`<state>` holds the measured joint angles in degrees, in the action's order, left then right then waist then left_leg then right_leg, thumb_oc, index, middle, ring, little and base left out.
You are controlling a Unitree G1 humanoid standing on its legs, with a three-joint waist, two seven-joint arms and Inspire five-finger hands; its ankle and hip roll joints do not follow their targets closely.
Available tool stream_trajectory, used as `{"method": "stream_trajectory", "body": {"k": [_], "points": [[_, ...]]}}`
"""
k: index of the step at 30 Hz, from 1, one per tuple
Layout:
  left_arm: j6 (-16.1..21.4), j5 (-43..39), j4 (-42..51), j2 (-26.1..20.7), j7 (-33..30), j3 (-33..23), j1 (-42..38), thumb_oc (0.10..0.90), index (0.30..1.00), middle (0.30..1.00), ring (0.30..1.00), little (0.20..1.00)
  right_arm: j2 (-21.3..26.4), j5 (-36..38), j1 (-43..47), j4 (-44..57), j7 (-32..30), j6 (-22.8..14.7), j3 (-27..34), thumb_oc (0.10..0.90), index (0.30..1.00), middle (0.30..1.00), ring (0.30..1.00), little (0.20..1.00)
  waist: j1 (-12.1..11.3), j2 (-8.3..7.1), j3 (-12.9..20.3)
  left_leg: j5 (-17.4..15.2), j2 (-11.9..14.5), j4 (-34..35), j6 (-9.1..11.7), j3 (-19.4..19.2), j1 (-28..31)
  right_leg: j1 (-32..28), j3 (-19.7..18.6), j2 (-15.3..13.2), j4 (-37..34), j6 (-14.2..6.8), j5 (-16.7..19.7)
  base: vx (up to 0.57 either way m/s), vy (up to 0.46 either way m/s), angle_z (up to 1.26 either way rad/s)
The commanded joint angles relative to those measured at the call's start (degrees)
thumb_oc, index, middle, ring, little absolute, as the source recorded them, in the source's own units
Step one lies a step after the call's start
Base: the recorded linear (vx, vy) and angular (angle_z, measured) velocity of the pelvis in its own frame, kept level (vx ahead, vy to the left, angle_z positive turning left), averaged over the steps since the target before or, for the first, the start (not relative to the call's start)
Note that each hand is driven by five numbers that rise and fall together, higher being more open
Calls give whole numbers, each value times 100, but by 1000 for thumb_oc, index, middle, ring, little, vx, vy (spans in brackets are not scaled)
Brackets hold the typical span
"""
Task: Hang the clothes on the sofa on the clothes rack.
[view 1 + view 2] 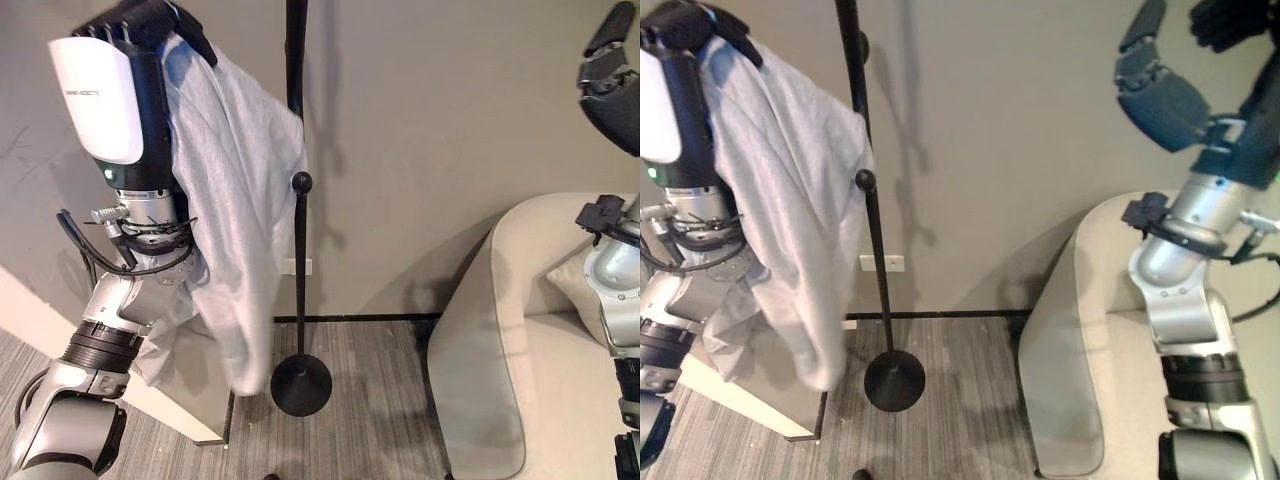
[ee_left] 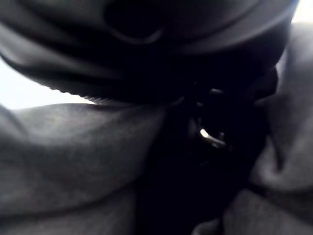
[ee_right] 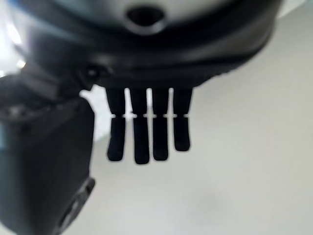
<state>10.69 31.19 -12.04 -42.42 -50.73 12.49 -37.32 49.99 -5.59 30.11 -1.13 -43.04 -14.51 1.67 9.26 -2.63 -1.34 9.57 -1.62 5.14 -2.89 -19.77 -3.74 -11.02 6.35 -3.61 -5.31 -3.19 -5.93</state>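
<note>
Fingers of the left hand curl over a pale grey garment, held high beside the black clothes rack.
Its cloth drapes down along the left arm, its edge touching the rack's pole near a round knob, hem above the rack's round base. Raised over the beige sofa, the right hand has straight, slightly parted fingers holding nothing.

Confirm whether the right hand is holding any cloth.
No: the right hand has straight fingers and holds nothing, with only bare wall past them.
</note>
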Motion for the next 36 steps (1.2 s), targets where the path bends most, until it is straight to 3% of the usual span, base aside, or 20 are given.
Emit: {"method": "stream_trajectory", "body": {"k": [1,2,3,4,8,9,13,14,18,20,21,24,29,36], "points": [[23,-173,390,-369,-200,-697,-1050,400,300,300,300,300,382,109,279,483,194,-143,119,425,338,338,338,338,-235,113,617,-700,370,-14,693,-319,713,333,336,37,53,-236,377,50,4,-6],[16,-168,409,-372,-193,-705,-1034,400,300,300,300,300,369,103,258,508,201,-132,135,524,486,486,486,486,-235,110,620,-702,371,-14,692,-323,713,336,332,38,54,-237,378,49,4,-4],[8,-58,585,-416,-222,-785,-1015,400,300,300,300,300,265,108,181,642,255,-193,193,576,564,564,564,564,-223,135,629,-733,363,-14,676,-324,733,334,327,33,52,-245,378,62,-5,-2],[22,197,983,-495,-247,-935,-939,400,300,300,300,300,-103,257,-151,1018,478,-395,341,800,900,900,900,900,-199,198,626,-769,352,-14,653,-357,784,340,334,28,76,-265,374,62,-6,0],[78,373,1325,-666,-178,-1107,-751,400,300,300,300,300,-225,781,-920,1290,1115,-521,521,800,900,900,900,900,-151,215,641,-789,339,-14,644,-394,838,331,355,14,73,-286,393,25,-23,5],[48,547,1497,-978,-114,-1280,-498,400,300,300,300,300,47,1286,-1630,1378,1878,-497,570,800,900,900,900,900,-109,224,620,-798,334,-14,656,-433,859,335,366,8,72,-312,418,0,0,0],[106,575,1662,-1023,-13,-1422,-195,400,300,300,300,300,267,2131,-2257,1469,2683,-650,665,800,900,900,900,900,-92,229,651,-869,321,-14,703,-354,891,309,305,-1,40,-356,380,24,-5,-2],[172,583,1809,-1110,78,-1537,30,400,300,300,300,300,549,2691,-2655,1551,3244,-654,753,800,900,900,900,900,-66,206,625,-866,326,-14,724,-371,893,317,316,-5,31,-377,392,37,-4,-5],[332,602,2111,-1250,349,-1636,467,400,300,300,300,300,945,3394,-3321,1871,4118,-594,654,800,900,900,900,900,-73,177,598,-856,354,-14,746,-367,855,380,321,2,31,-385,413,-43,-23,-5],[353,581,2180,-1245,402,-1656,532,400,300,300,300,300,950,3547,-3409,1938,4232,-572,618,800,900,900,900,900,-73,179,604,-857,359,-14,745,-361,846,395,324,4,31,-386,414,-40,-18,-1],[408,555,2303,-1227,473,-1623,599,400,300,300,300,300,838,3875,-3443,2045,4423,-591,414,800,900,900,900,900,-104,176,585,-851,368,-14,741,-348,839,403,328,13,31,-380,418,-40,-21,0],[417,542,2398,-1258,523,-1637,698,400,300,300,300,300,625,3932,-3402,2095,4438,-617,170,800,900,900,900,900,-125,176,578,-861,375,-14,732,-335,838,405,338,13,31,-379,414,-23,-14,1],[374,566,2530,-1032,441,-1476,578,400,300,300,300,300,-391,4521,-2869,2102,4714,-615,-953,800,900,900,900,900,-266,203,577,-864,356,-14,703,-256,829,412,400,5,31,-378,375,-27,-17,4],[333,524,2481,-891,382,-1207,412,400,300,300,300,300,-491,4941,-2299,2179,5139,-316,-2357,800,900,900,900,900,-382,162,573,-852,351,-14,705,-195,795,406,477,-6,31,-372,363,-25,-1,9]]}}
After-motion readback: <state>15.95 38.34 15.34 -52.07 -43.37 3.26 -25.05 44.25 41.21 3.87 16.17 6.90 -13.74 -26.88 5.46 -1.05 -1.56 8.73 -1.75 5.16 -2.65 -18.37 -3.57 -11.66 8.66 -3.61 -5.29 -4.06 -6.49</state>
